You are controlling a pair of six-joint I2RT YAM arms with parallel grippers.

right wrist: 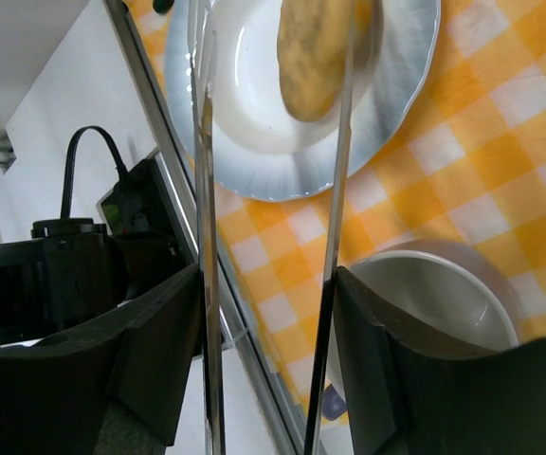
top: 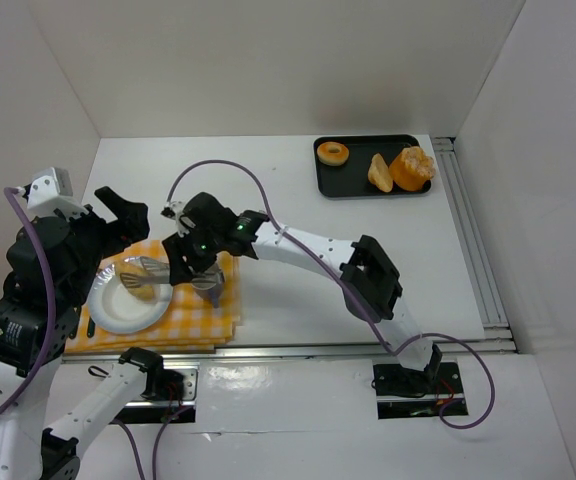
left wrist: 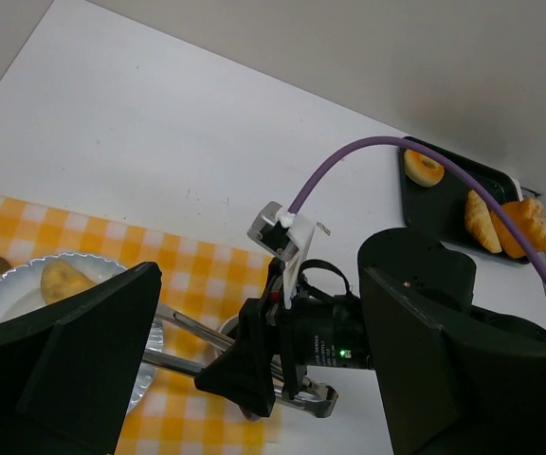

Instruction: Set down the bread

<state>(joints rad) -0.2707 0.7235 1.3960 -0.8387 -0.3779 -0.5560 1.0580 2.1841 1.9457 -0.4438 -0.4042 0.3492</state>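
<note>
A golden bread roll (top: pixel 138 290) lies on the white plate (top: pixel 116 312) at the left, on a yellow checked cloth (top: pixel 200 322). My right gripper (top: pixel 194 264) holds metal tongs (top: pixel 154 268), whose two arms reach over the plate with their tips on either side of the bread. In the right wrist view the tongs (right wrist: pixel 207 237) stand spread, the bread (right wrist: pixel 316 57) between their tips, above the plate (right wrist: pixel 254 123). My left gripper (top: pixel 116 228) is open and empty, hovering above the cloth's far left. The bread also shows in the left wrist view (left wrist: pixel 62 280).
A white cup (right wrist: pixel 434 294) sits on the cloth under my right gripper. A black tray (top: pixel 368 190) at the back right holds a doughnut (top: pixel 332 153) and two croissants (top: pixel 380 172). A metal rail (top: pixel 473 240) runs along the right side. White walls enclose the table.
</note>
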